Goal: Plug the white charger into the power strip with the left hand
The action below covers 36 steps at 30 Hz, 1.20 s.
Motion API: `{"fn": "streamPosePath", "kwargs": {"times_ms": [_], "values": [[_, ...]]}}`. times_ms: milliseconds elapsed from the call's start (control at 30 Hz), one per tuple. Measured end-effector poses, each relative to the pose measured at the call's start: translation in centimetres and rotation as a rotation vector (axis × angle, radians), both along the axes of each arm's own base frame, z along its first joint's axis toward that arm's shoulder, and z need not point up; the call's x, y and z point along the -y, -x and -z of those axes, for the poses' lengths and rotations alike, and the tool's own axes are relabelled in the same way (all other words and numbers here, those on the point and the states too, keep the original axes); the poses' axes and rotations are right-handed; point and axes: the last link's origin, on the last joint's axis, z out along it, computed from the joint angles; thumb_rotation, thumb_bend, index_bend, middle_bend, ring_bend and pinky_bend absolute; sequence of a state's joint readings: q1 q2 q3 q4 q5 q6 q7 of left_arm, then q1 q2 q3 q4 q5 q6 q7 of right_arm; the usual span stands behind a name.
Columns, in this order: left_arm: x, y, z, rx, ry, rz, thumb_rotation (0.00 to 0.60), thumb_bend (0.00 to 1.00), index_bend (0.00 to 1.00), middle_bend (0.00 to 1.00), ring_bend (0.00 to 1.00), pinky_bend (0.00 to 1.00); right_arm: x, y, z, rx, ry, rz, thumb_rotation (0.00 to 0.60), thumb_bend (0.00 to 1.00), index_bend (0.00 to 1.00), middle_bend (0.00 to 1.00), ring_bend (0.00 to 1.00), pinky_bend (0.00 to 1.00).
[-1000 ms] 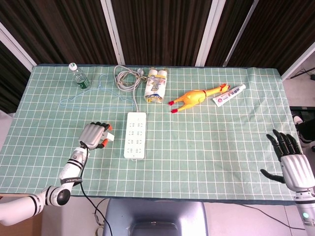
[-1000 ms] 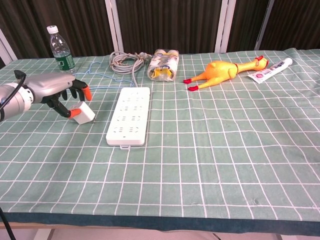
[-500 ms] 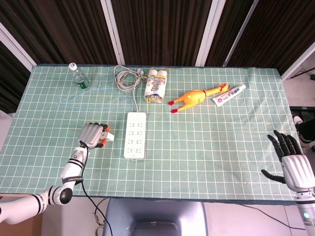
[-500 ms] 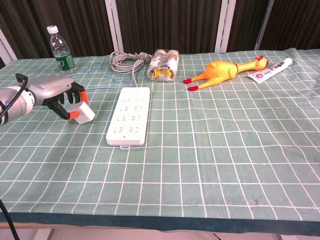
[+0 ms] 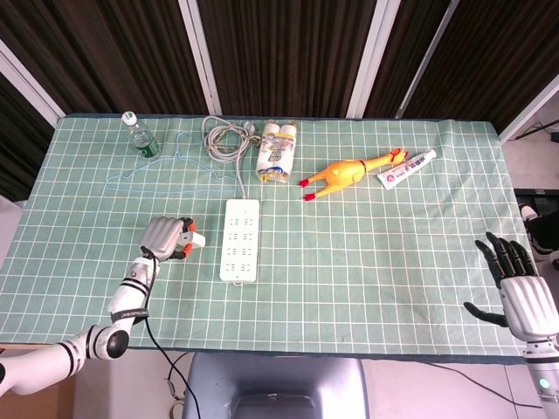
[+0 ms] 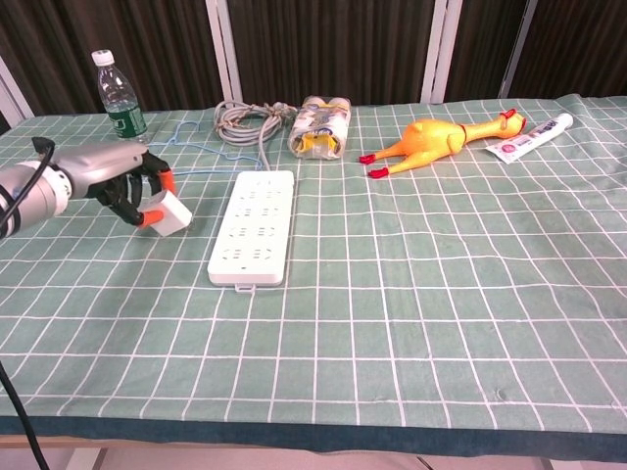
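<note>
The white charger (image 6: pixel 168 212) (image 5: pixel 194 239) is pinched between the orange-tipped fingers of my left hand (image 6: pixel 113 182) (image 5: pixel 166 237) and hangs a little above the green checked cloth. It is just left of the white power strip (image 6: pixel 253 225) (image 5: pixel 241 238), which lies flat with its grey cable (image 6: pixel 245 122) coiled at the back. My right hand (image 5: pixel 521 284) is at the table's right front edge, fingers spread, holding nothing; the chest view does not show it.
Along the back stand a water bottle (image 6: pixel 117 96), a blue wire hanger (image 5: pixel 170 170), a wrapped pack of small bottles (image 6: pixel 321 126), a yellow rubber chicken (image 6: pixel 438 138) and a toothpaste tube (image 6: pixel 535 136). The green cloth (image 6: pixel 411 313) covers the table.
My left hand has closed on the charger and lifted it slightly off the cloth, edging toward the power strip. The right hand has stayed still.
</note>
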<state>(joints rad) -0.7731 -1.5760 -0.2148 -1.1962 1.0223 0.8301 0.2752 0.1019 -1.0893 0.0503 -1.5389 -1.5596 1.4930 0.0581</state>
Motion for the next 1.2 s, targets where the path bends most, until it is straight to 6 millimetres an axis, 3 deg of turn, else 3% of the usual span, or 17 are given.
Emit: {"fn": "streamPosePath", "kwargs": {"times_ms": [133, 300, 567, 1200], "values": [[-0.2, -2.4, -0.6, 0.003, 0.008, 0.060, 0.600, 0.79, 0.72, 0.72, 0.57, 0.52, 0.0, -0.1, 0.1, 0.000, 0.001, -0.003, 0.600, 0.00, 0.00, 0.05, 0.00, 0.11], [-0.3, -6.0, -0.8, -0.035, 0.019, 0.152, 0.600, 0.79, 0.74, 0.73, 0.58, 0.52, 0.1, -0.2, 0.2, -0.001, -0.003, -0.008, 0.600, 0.00, 0.00, 0.05, 0.00, 0.11], [-0.8, -10.4, 0.7, -0.237, 0.008, 0.275, 0.600, 0.78, 0.74, 0.73, 0.58, 0.51, -0.2, 0.0, 0.2, 0.001, 0.000, -0.004, 0.600, 0.00, 0.00, 0.05, 0.00, 0.11], [-1.4, -12.1, 2.5, -0.331, 0.024, 0.173, 0.600, 0.77, 0.74, 0.73, 0.58, 0.50, -0.5, 0.5, 0.1, 0.004, 0.005, 0.010, 0.600, 0.00, 0.00, 0.05, 0.00, 0.11]]}}
